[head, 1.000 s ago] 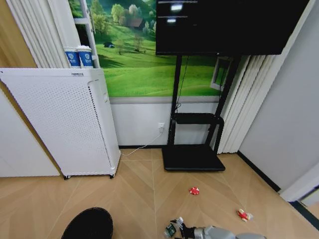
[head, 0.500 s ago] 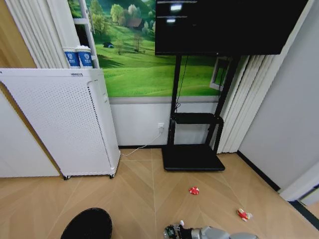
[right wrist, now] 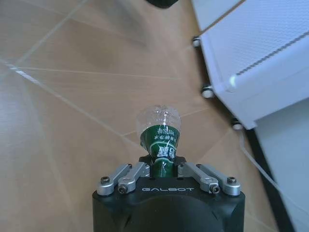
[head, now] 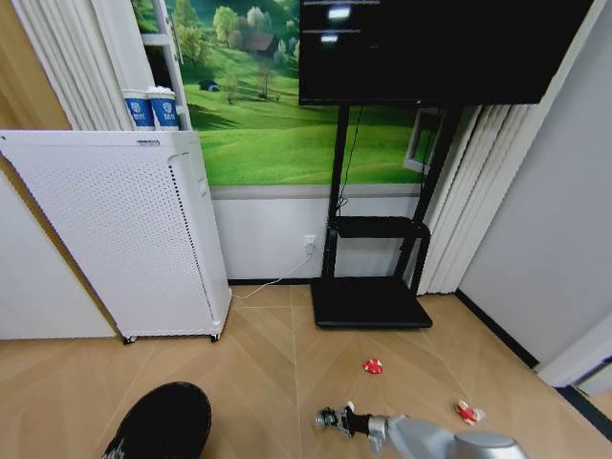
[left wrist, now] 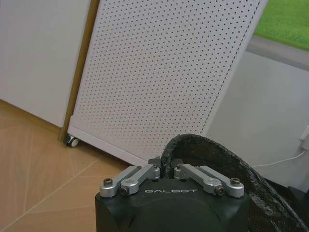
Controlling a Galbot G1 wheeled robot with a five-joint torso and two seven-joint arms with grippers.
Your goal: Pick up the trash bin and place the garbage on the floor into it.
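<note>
Up close, the right wrist view settles what the head view leaves vague: the right gripper (right wrist: 161, 166) is clamped on a small clear bottle (right wrist: 159, 135) with a green label, its fingers (right wrist: 128, 176) pressed in against the label end while the clear end points away, above bare wood floor (right wrist: 58, 116). From the head view that same gripper (head: 337, 419) is a small shape low in the picture with the bottle (head: 327, 417) at its tip, clear of the floor or touching it, I cannot tell which.

The left wrist view shows the left gripper (left wrist: 165, 170) closed on the rim of the black trash bin (left wrist: 227, 164), one finger inside the rim and one outside, with the white perforated cabinet (left wrist: 164, 67) behind. From the head view the bin (head: 164, 423) sits at the lower left, its inside dark, and nothing can be made out in it.

Two red-and-white wrappers lie on the floor: one (head: 372, 365) in front of the black TV stand base (head: 368, 304), the other (head: 468, 412) farther right, near the right arm.
</note>
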